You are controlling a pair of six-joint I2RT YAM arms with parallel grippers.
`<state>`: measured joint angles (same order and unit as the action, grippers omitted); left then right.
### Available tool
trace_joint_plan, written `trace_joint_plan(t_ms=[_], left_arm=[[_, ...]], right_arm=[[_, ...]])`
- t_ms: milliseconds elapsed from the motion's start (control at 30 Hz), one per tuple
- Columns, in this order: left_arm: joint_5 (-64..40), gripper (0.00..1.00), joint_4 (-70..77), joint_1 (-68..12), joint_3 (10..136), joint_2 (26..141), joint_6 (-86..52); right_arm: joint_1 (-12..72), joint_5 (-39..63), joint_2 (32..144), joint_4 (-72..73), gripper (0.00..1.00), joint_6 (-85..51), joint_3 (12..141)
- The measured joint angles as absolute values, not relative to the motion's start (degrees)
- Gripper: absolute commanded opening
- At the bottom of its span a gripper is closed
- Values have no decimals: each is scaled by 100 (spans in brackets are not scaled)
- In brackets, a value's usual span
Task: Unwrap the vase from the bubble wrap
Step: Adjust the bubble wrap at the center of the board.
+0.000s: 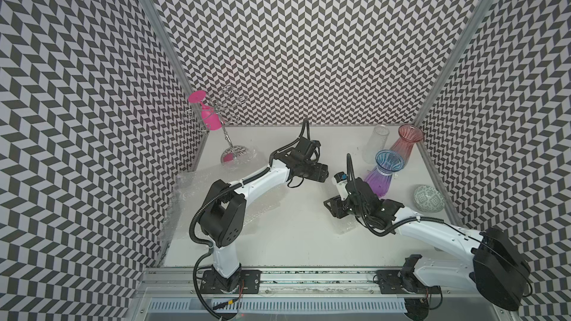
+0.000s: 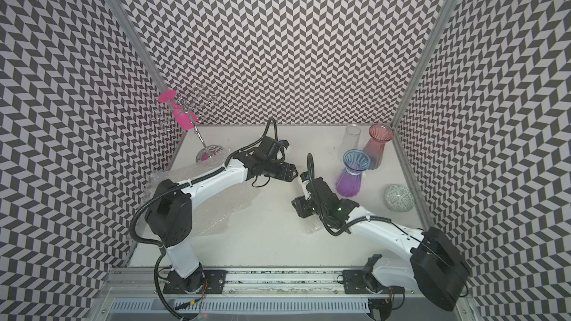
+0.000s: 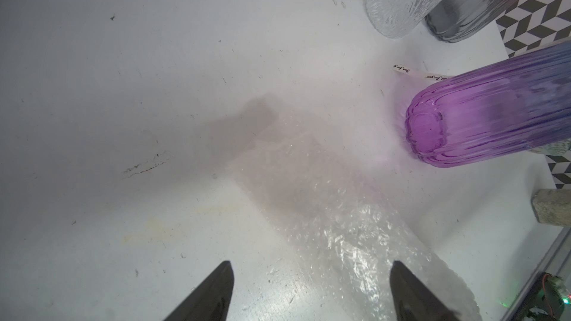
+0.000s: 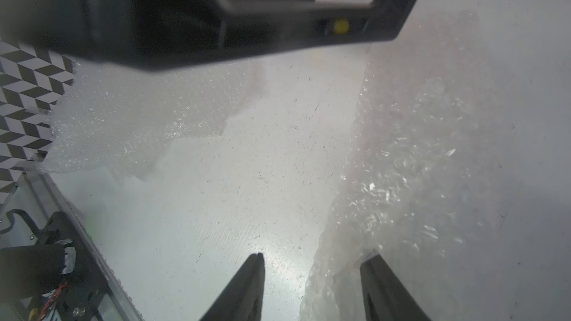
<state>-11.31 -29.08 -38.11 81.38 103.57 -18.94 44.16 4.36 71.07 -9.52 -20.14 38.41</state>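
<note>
Bubble wrap: one loose sheet lies on your bench under your right claw; more lies by the left wall.
Left claw: spread wide, holding nothing.
Right claw: narrower, still parted, sheet edge in the gap.
Purple vase: upright, unwrapped, near the sheet.
</note>
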Motion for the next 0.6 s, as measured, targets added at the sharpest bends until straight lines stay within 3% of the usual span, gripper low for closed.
trace_joint_plan(t_ms=[67, 300, 467, 600], left_arm=[[-1170, 79, -2880, -3765, 8040, 10342, -1914], [-1396, 80, -2849, -3656, 7476, 10127, -1990], [-1559, 80, -2766, -3660, 7072, 9738, -2108], [-1699, 82, -2622, -3660, 6823, 9411, -2171]], right_arm=[[4416, 530, 7107, -921, 45, -1988, 3841], [4436, 856, 7107, -829, 11, -1909, 3841], [4589, 899, 7107, -847, 0, -1879, 3841], [4915, 792, 7091, -899, 0, -1817, 3848]])
